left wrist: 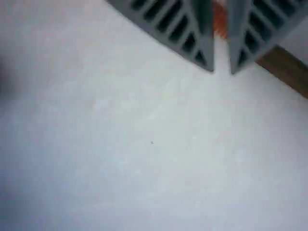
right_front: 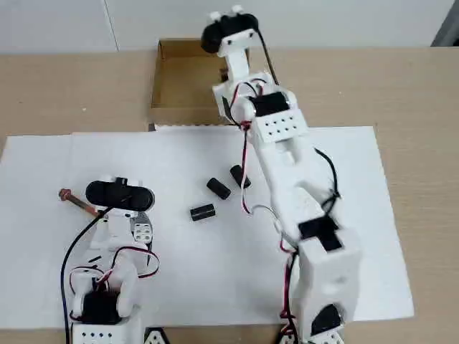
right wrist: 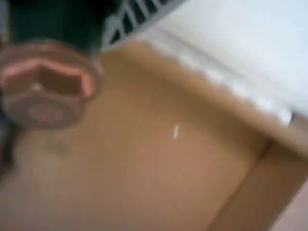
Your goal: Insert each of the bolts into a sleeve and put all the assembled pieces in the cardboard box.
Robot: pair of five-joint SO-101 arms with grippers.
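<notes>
My left gripper (right_front: 93, 208) sits at the near left of the white paper, shut on a copper bolt (right_front: 70, 196) whose head pokes out leftward. In the left wrist view the grey fingers (left wrist: 192, 33) pinch the orange shank of the bolt (left wrist: 219, 23) just above the paper. My right gripper (right_front: 224, 74) hangs over the cardboard box (right_front: 166, 80) at the back. It is shut on a bolt with a flanged hex head (right wrist: 45, 91) seated in a dark sleeve (right wrist: 48, 21), above the box floor (right wrist: 144, 173). Three black sleeves (right_front: 203, 212) (right_front: 219, 188) (right_front: 240, 176) lie mid-paper.
A white paper sheet (right_front: 215, 287) covers the wooden table (right_front: 401, 86). The right arm stretches from the near right edge diagonally up to the box, passing just right of the loose sleeves. The box's low walls (right wrist: 250, 192) surround the held piece.
</notes>
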